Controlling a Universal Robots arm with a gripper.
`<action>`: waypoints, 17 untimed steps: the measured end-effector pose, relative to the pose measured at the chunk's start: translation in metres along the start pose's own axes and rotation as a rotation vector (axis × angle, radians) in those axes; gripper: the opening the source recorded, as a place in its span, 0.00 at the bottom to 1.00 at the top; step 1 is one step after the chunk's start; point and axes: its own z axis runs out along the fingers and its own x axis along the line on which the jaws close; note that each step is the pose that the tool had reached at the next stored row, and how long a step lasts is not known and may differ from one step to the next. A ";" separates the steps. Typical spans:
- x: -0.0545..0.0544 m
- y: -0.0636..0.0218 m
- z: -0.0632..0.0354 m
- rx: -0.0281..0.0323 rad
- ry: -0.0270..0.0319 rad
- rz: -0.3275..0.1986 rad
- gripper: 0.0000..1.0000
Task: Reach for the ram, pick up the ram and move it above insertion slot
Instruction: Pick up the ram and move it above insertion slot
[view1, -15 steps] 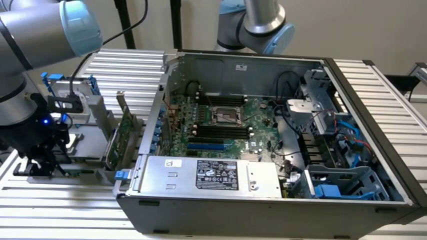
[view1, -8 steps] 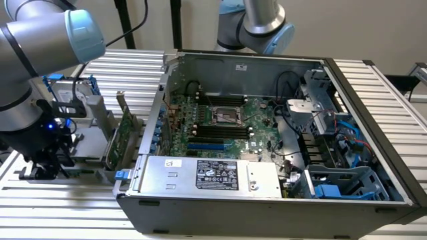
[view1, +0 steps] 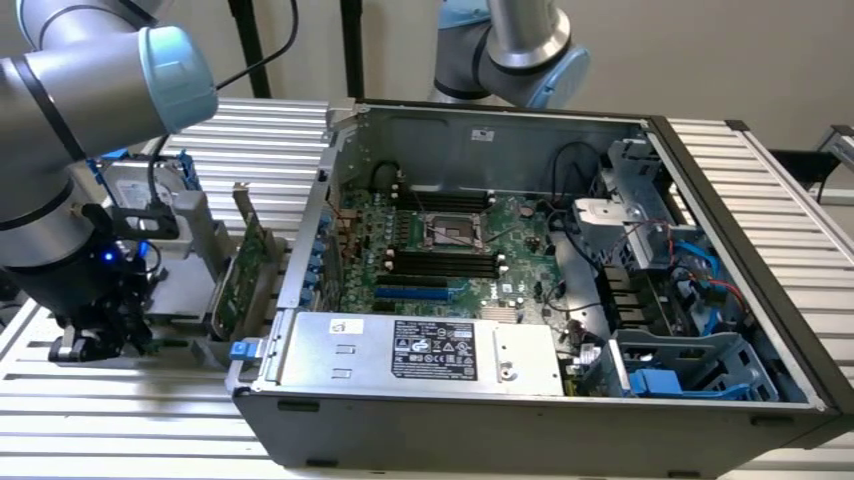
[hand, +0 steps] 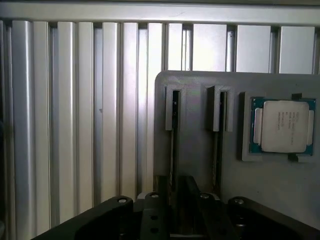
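A: Hovering low over the grey holder (hand: 200, 125), the end effector (hand: 181, 195) is seen; whether it is released or clenched cannot be told.
B: The ram (hand: 173, 140) is lodged edge-on in a slot just beyond. If approached off-centre, it could be jammed aslant.

The ram (hand: 173, 142) stands on its long edge in a grey holder (hand: 196, 150), seated in the narrow slot nearest the holder's side edge. Seen from above, it shows as a thin dark strip along the slot, and its chips and colour cannot be made out. The insertion slots (view1: 441, 263), long black parallel channels, lie well apart from the holder, toward the exterior view's right of it, on the board inside an open computer case (view1: 534, 430).
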 end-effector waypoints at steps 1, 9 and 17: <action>0.000 -0.0001 0.0000 -0.0005 0.0000 0.000 0.27; 0.000 -0.0001 0.0001 -0.0036 0.0001 0.000 0.14; 0.000 -0.0002 0.0001 -0.0036 0.0001 0.000 0.14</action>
